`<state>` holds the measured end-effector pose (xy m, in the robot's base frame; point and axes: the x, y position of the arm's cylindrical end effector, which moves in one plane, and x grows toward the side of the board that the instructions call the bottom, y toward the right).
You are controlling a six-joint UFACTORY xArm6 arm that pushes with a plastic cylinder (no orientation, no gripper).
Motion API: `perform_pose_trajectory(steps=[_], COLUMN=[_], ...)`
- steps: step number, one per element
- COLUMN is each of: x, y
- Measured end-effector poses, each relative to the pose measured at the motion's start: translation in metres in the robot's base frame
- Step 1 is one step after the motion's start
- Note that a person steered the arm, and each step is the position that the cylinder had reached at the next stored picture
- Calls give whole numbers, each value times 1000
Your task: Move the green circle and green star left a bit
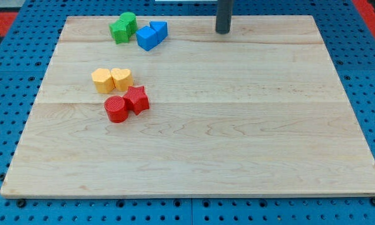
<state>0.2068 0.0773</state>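
Observation:
The green circle (129, 22) and the green star (119, 30) sit touching each other near the top left of the wooden board (237, 125). The star is at the circle's lower left. My tip (223, 30) rests on the board near its top edge, well to the right of the green blocks. It touches no block.
Two blue blocks, one (147, 39) and another (158, 29), sit just right of the green pair. A yellow hexagon (102, 80) and a yellow heart (121, 79) sit lower on the left. A red circle (116, 109) and a red star (137, 99) lie below them.

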Motion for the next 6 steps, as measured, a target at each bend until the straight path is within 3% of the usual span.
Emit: perform_pose_trajectory(steps=[3,4,6], x=[-12,-9,-9], y=[-164,-196,-202])
